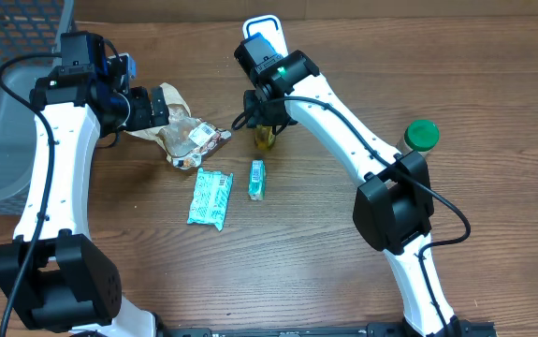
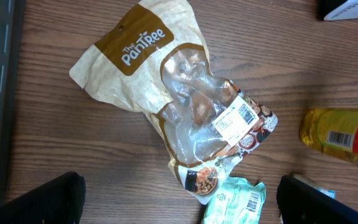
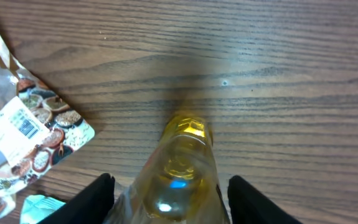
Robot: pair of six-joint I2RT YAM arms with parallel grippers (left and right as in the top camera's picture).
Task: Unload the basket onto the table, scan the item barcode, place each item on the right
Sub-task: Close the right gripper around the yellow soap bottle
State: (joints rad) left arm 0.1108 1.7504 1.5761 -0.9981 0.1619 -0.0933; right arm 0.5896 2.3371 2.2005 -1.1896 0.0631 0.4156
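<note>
Right wrist view: right gripper [image 3: 171, 196] straddles the yellow bottle [image 3: 180, 155] on the surface [image 3: 278, 74]; whether it pinches, I cannot tell. Bottle looks stiff, slick, light: grip mid-body. Left gripper [image 2: 182, 199] wide open, empty.

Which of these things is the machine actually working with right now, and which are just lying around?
In use, it seems: yellow bottle with a barcode label; right end effector, straddling it.
Lying about: PanTree bag; large teal packet; small teal packet; green-lidded jar; grey basket.
</note>
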